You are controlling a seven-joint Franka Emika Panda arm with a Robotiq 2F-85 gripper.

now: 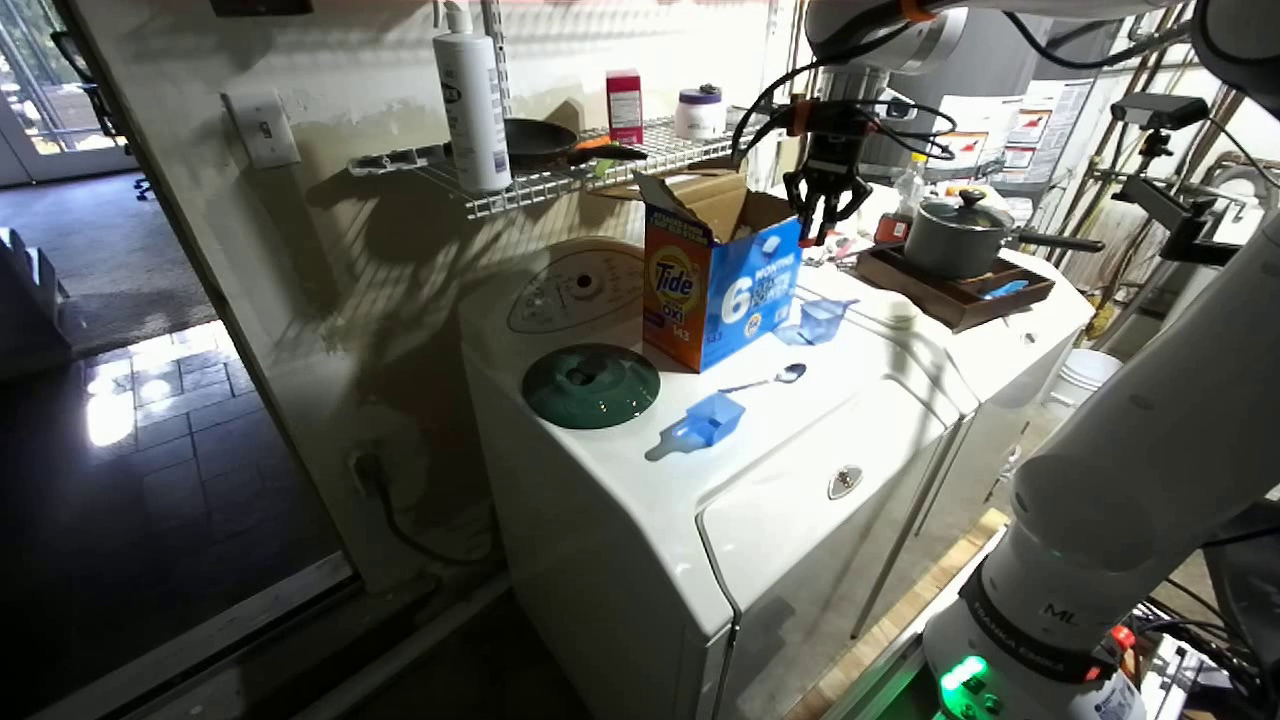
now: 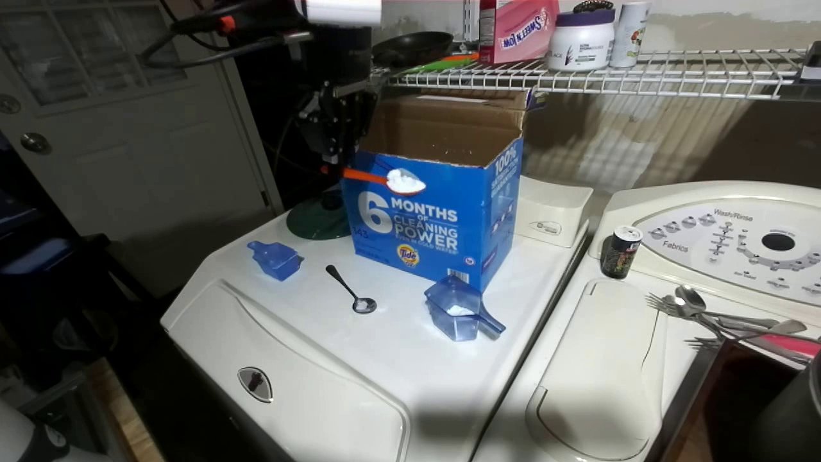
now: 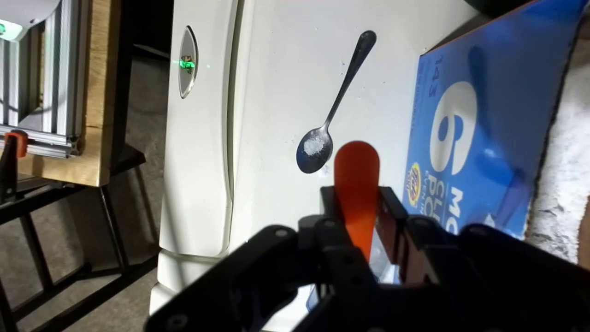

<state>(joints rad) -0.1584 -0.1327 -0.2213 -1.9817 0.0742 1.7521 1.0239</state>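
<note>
Fingers [image 3: 339, 249]: black, pinching an orange spoon handle [image 3: 357, 184] in the wrist view.
Spoon [image 2: 381, 179]: heaped with white powder [image 2: 404, 181], in front of the open blue cardboard box [image 2: 430, 212] in an exterior view.
White appliance [image 1: 775, 515]: bearing two translucent blue scoops [image 1: 716, 420] in an exterior view.

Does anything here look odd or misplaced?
Yes: a metal spoon lying near the Tide box has white powder in it, as if used for scooping. Also, a lidded saucepan stands on a wooden tray atop the washing machine: more kitchen than laundry.
</note>
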